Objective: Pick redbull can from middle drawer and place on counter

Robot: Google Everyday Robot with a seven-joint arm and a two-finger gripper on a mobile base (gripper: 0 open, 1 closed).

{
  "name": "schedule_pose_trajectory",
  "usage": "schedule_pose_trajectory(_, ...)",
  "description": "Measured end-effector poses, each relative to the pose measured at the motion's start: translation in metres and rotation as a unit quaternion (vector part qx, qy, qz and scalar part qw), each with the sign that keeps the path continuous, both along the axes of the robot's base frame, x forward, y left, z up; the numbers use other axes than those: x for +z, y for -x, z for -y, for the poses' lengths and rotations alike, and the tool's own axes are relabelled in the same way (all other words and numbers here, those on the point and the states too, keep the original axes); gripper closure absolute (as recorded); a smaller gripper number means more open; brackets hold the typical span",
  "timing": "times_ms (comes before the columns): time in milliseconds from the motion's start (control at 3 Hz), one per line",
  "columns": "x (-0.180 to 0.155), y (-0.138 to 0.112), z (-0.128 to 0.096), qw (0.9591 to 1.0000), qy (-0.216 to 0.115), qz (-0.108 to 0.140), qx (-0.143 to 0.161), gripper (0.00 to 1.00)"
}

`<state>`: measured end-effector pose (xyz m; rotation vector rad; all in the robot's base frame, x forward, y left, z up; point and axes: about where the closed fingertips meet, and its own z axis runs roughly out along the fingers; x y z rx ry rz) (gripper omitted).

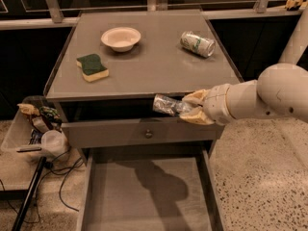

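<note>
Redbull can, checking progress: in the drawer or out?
Out: the gripper holds the redbull can sideways by the counter edge, above the middle drawer.

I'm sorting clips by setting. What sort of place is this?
Probably a mock kitchen station in a lab or office: a grey counter with a bowl and sponge, an open middle drawer beneath, speckled floor. The gripper holds the redbull can by the counter's front edge.
</note>
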<state>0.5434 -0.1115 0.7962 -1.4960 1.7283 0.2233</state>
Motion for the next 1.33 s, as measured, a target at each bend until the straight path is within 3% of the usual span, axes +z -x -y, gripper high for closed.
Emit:
schedule_pose_trajectory(667, 0.016, 0.005, 0.004, 0.9998, 0.014, 0.012, -0.001, 1.00)
schedule_pose_trajectory(1000, 0.045, 0.019, 0.010, 0.9991, 0.017, 0.038, -0.007, 1.00)
schedule_pose_trajectory(1333, 0.086, 0.017, 0.013, 0.9965, 0.020, 0.081, -0.001, 1.00)
